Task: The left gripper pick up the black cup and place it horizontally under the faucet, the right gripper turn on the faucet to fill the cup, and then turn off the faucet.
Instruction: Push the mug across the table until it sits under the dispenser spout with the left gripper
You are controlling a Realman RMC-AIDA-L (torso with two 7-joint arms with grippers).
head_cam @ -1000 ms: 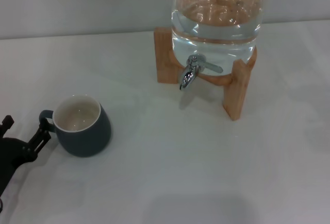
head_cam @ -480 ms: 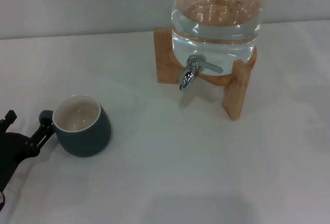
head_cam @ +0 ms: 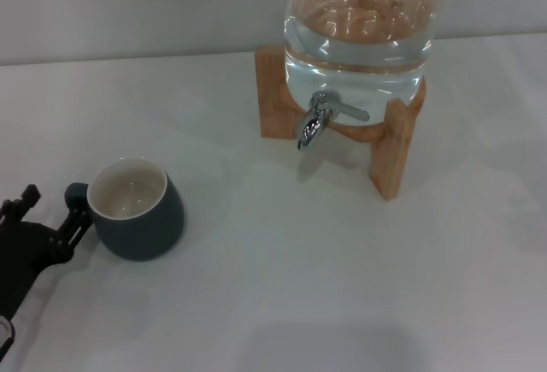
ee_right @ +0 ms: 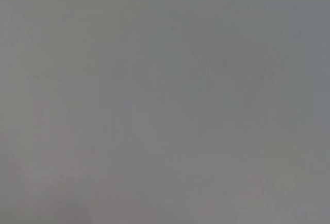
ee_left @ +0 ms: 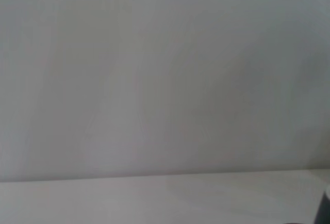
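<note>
Here's the left hand (head_cam: pixel 53 216), a black jointed claw low at 8 o'clock in the head view, its two thin fingers spread apart and released, one fingertip (head_cam: pixel 79 215) just touching or just shy of the small loop handle of the black cup (head_cam: pixel 135 209) (too close to call which). The cup sits upright on the smooth white counter (head_cam: pixel 282 286) at about 8 o'clock, squat and rounded, matte dark charcoal outside, glossy cream inside, handle pointing toward 9 o'clock at the claw. Up at 1 o'clock stands the clear jug (head_cam: pixel 361 26), round-bellied and holding water, cradled in a pale wooden stand (head_cam: pixel 391 156) with blocky square legs. The faucet (head_cam: pixel 318 122) juts from the jug's base, shiny chrome, its thin lever angled off toward 4 o'clock and its spout drooping down toward 7 o'clock, well apart from the cup. The left wrist view gives a blank pale wall above a strip of counter, with a dark sliver at its edge. The right wrist view is plain grey, and the right hand is nowhere to be seen.
</note>
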